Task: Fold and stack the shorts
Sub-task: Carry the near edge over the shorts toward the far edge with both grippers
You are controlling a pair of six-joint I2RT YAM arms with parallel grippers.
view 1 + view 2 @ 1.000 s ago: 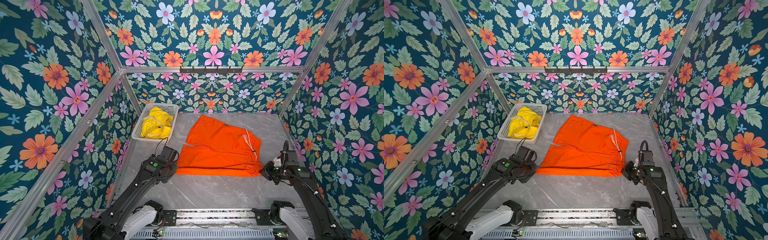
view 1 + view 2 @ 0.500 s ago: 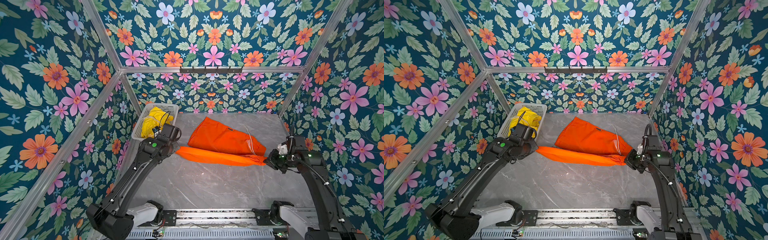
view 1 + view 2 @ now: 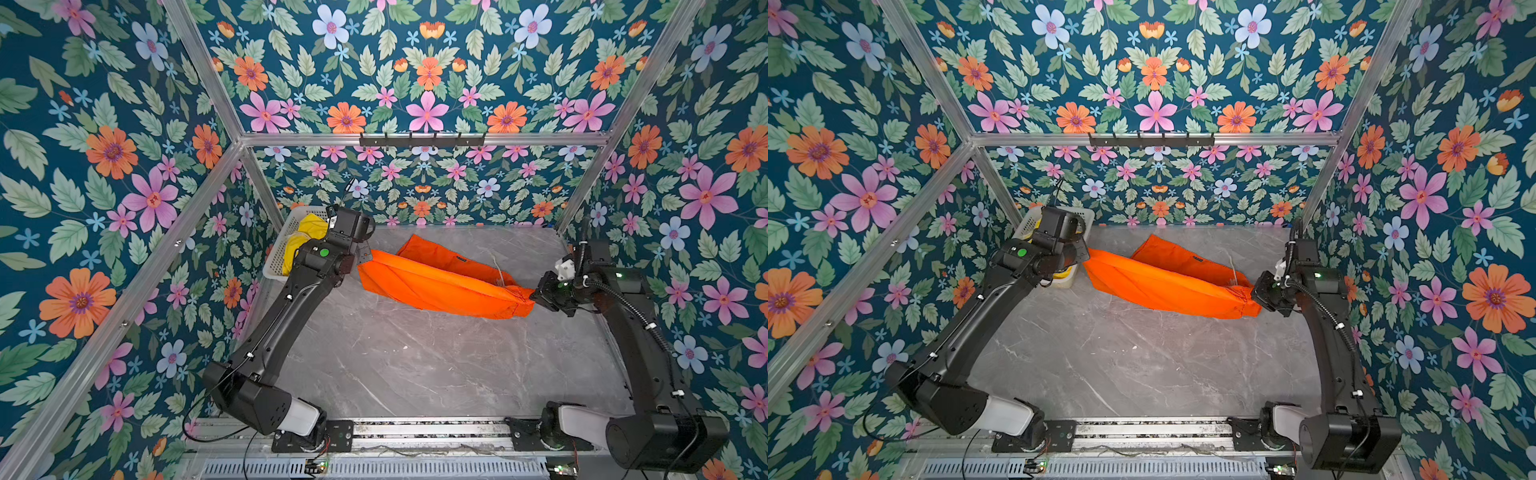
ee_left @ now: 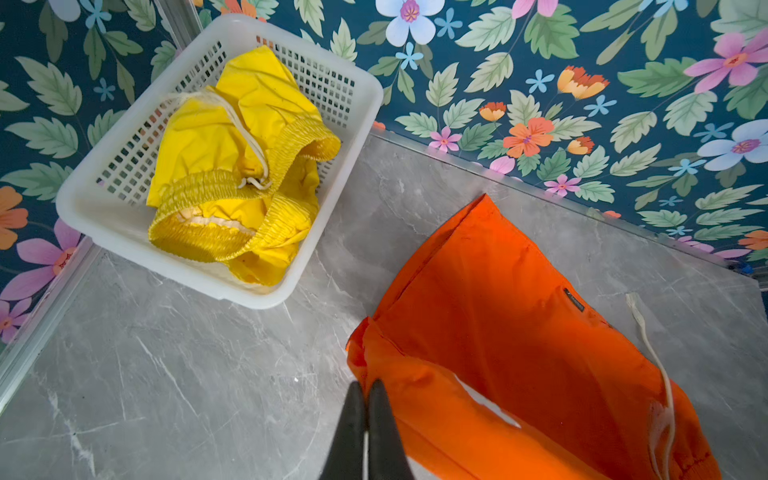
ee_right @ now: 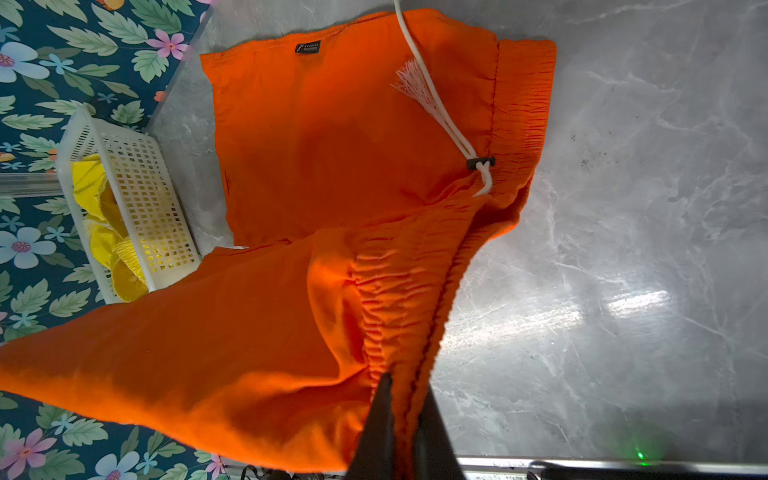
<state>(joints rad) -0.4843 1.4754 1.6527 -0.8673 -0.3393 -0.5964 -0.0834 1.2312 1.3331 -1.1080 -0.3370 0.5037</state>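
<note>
From my remote station: nearest the cameras, the mounting rail [image 3: 415, 432] carries both arm bases, and beyond it the grey marbled table [image 3: 415, 365] lies bare across its front half.

At mid-table the orange shorts [image 3: 436, 286] hang stretched between my two arms, seen in both top views. The left gripper [image 3: 362, 261] is clenched on the fabric edge at the leg end; in the left wrist view its fingers [image 4: 353, 415] are pressed together over a fold of orange cloth. The right gripper [image 3: 534, 297] is clamped on the gathered elastic waistband [image 5: 519, 124], with its fingers [image 5: 380, 415] pinching the ruffles in the right wrist view.

The near half of the garment is raised off the table as a taut band, while the far half lies flat on the surface behind it. The whitish drawstring [image 5: 436, 104] trails over that flat half, and a small dark logo tag [image 5: 308, 47] sits near the leg hem.

Farther back, in the far left corner, the white perforated basket [image 4: 361, 95] stands against the wall and holds the yellow shorts [image 4: 232, 158], crumpled, with their waistband uppermost. The left arm partly hides the basket in both top views.

Behind everything rises the floral wall [image 3: 424, 83], crossed by a black hook rail [image 3: 422, 139].
</note>
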